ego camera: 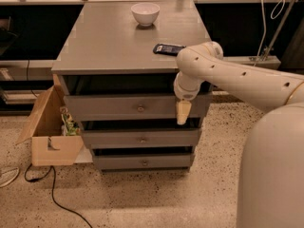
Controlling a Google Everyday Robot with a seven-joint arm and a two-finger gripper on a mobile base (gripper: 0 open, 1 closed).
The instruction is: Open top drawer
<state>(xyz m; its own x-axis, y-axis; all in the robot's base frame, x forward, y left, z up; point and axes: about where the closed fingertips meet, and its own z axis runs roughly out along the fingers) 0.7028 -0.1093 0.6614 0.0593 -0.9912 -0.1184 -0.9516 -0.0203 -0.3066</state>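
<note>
step in hand: approach to the handle; the gripper (182, 114) hangs pointing down just in front of the right part of the top drawer (104, 107), well to the right of its brass knob (140, 109); no hold on the knob is seen; whether the gripper is spread or pressed together cannot be told.

location of the task's thing: the top drawer sits directly under the cabinet top (109, 46), above the middle drawer (114, 139) and the bottom drawer (118, 162); a dark gap shows above its front.

next move, as judged: shift the gripper left to the knob, take hold, then pull straight out toward the camera.

surroundings: a white bowl (145, 12) and a dark flat device (168, 48) lie on the cabinet top; an open cardboard box (54, 148) stands just beside the cabinet's left side; a cable (56, 194) trails on the floor; none of these appears to lie in the drawer's path.
</note>
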